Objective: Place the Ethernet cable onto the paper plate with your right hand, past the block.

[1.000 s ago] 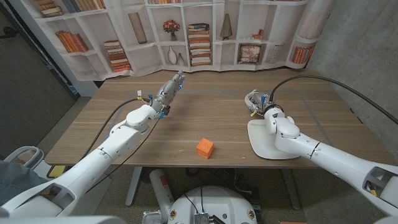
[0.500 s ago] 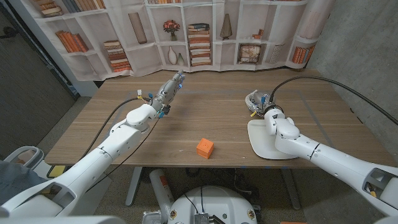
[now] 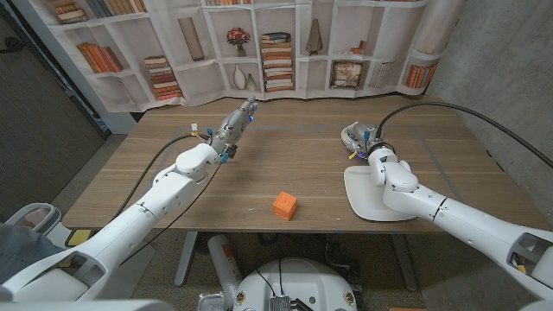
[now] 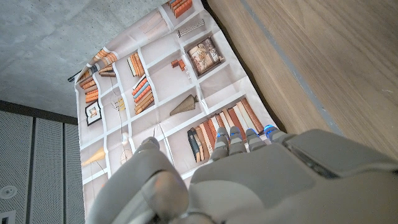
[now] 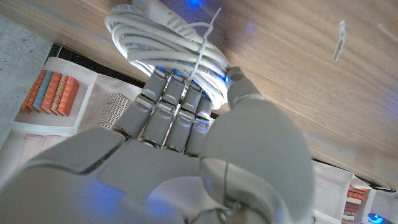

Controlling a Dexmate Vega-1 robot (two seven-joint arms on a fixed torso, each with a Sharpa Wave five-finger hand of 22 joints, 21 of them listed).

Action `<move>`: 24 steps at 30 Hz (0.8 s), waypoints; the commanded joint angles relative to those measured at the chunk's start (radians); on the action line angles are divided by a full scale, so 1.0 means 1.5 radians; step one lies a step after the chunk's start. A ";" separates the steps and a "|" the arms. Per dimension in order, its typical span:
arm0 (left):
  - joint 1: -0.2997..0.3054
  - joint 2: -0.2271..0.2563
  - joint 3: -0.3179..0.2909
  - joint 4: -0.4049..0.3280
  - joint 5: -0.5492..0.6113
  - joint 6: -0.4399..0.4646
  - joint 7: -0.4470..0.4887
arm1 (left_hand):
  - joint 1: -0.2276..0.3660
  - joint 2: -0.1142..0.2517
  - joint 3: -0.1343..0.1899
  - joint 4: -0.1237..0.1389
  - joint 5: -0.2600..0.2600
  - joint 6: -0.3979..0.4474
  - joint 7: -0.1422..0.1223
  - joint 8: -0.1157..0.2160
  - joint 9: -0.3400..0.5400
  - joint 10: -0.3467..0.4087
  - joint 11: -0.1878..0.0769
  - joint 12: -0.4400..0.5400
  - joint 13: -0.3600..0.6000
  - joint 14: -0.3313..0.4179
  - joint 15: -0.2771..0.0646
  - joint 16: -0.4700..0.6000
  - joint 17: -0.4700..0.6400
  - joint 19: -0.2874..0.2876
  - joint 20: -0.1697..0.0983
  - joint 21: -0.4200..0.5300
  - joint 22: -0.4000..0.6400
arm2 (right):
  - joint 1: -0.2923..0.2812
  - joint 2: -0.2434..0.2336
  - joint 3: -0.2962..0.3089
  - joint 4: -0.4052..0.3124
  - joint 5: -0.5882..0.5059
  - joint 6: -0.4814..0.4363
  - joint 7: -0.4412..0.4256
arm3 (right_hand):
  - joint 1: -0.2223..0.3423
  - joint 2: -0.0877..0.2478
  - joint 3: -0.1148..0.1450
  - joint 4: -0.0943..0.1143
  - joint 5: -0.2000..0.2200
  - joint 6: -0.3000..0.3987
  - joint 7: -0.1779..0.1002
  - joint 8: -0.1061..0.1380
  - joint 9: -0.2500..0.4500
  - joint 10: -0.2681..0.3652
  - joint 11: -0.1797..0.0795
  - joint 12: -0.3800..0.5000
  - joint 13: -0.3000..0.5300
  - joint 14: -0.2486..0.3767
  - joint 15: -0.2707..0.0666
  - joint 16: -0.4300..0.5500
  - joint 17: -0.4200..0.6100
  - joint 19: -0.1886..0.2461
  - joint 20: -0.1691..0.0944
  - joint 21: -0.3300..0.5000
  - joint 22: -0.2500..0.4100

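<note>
Head view count: one cable, one plate, one block, two hands.
Cable: white coil, bound with a tie, on the table just beyond the plate's far edge; not on the plate.
Right hand: at the coil; the right wrist view shows its fingers and thumb closed around the cable, gripping it.
Left hand: raised over the far left of the table, fingers straight and close together, holding nothing.
Plate: white, near the table's right front; the right forearm covers part of it.
Block: orange, near the front middle, well apart from plate and cable.
Hard to make out: in the head view the coil is mostly hidden behind the right hand; whether it is lifted off the wood cannot be told.
Left wrist view: palm side of the left hand, fingertips cut short against the bookshelf backdrop.
</note>
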State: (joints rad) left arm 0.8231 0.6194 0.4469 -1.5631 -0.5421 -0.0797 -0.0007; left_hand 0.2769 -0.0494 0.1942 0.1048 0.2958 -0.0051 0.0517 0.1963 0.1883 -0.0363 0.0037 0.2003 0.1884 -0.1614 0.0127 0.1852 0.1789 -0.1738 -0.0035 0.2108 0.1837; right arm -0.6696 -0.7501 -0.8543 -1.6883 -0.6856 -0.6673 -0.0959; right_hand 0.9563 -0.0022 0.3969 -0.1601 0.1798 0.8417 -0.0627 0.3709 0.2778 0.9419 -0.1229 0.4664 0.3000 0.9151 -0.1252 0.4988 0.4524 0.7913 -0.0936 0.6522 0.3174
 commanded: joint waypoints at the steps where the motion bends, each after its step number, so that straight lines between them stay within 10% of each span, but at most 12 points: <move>1: -0.004 -0.003 0.001 0.007 -0.002 -0.006 -0.006 | 0.001 0.007 -0.002 0.001 0.004 0.003 0.003 0.003 0.001 -0.001 -0.001 0.004 0.001 0.002 -0.003 0.002 0.003 -0.058 0.006 -0.001 0.002 | -0.006 -0.011 0.012 -0.019 -0.006 0.018 -0.004 | 0.080 0.072 -0.003 0.000 -0.002 0.065 -0.056 0.005 0.001 0.004 -0.006 0.001 0.005 0.002 -0.075 -0.004 0.002 -0.006 -0.080 0.009 0.004; 24: -0.001 -0.002 0.000 0.010 -0.002 -0.011 -0.009 | 0.002 0.009 -0.005 0.001 0.004 0.003 0.003 0.003 0.001 0.000 -0.002 0.004 0.001 0.002 -0.003 0.002 0.003 -0.058 0.006 -0.002 0.002 | -0.027 -0.073 0.052 -0.060 -0.013 0.130 0.015 | 0.090 0.073 -0.014 0.002 -0.002 0.060 -0.063 0.001 0.001 0.000 -0.015 -0.004 0.013 -0.002 -0.075 -0.012 0.009 -0.024 -0.079 0.029 0.017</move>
State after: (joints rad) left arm 0.8183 0.6154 0.4479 -1.5489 -0.5436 -0.0926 -0.0117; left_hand 0.2769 -0.0495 0.1914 0.1078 0.2958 -0.0051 0.0517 0.1963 0.1883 -0.0364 0.0037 0.2003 0.1884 -0.1615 0.0127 0.1852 0.1789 -0.1738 -0.0035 0.2108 0.1837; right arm -0.6983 -0.8212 -0.8008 -1.7576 -0.6923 -0.5478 -0.0902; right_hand 0.9712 0.0015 0.3817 -0.1558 0.1760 0.8418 -0.0628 0.3676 0.2763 0.9342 -0.1307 0.4644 0.3145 0.9149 -0.1251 0.4871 0.4621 0.7595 -0.0820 0.6902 0.3375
